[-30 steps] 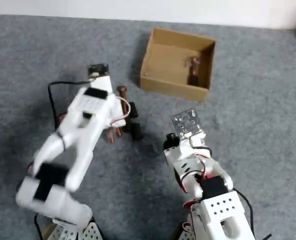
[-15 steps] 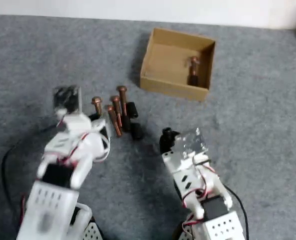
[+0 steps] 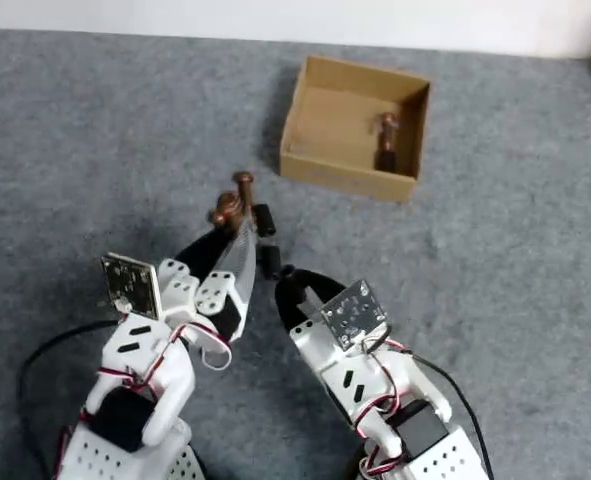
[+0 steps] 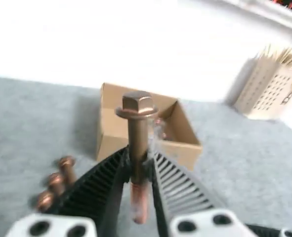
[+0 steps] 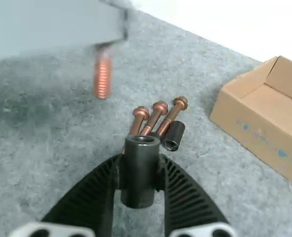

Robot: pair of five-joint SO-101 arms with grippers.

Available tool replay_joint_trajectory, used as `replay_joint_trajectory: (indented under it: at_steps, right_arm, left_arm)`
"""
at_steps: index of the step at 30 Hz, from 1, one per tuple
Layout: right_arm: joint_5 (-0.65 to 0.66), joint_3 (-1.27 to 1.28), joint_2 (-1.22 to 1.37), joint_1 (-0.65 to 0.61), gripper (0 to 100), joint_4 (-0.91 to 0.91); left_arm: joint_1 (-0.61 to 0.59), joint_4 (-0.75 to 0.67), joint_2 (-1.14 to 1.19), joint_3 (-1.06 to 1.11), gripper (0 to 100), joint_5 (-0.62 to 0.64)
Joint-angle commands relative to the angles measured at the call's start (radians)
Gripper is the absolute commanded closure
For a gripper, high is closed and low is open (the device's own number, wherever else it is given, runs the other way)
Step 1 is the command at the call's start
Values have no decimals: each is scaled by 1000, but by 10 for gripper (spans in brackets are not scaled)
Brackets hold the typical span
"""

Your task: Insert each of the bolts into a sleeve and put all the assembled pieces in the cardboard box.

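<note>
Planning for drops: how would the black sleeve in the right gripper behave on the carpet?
The sleeve looks like a rigid metal tube, probably heavy for its size. Round, it may roll on its side, though the carpet should slow it.

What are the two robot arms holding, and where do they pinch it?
Left arm's fingers pinch a copper bolt by its shank, head up. Right arm's fingers pinch a black sleeve by its sides.

Glossy copper-coloured metal bolt (image 4: 137, 136); matt black cylindrical sleeve (image 5: 141, 170); dull brown cardboard box (image 3: 340, 176); rough grey fabric table cover (image 3: 515, 260).
</note>
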Motion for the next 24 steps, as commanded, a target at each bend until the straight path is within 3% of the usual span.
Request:
replay_joint_trajectory:
  at_steps: [1, 4, 9, 24]
  right_arm:
    - [15, 10, -18, -10, 995, 4]
    - [15, 12, -18, 5, 995, 4]
    - [15, 13, -18, 33, 995, 4]
    - [15, 10, -18, 33, 995, 4]
  left_arm:
    - [53, -109, -15, 21, 996, -2]
    - [114, -103, -15, 28, 996, 0]
    - [145, -97, -15, 18, 996, 129]
    - [148, -175, -15, 97, 996, 140]
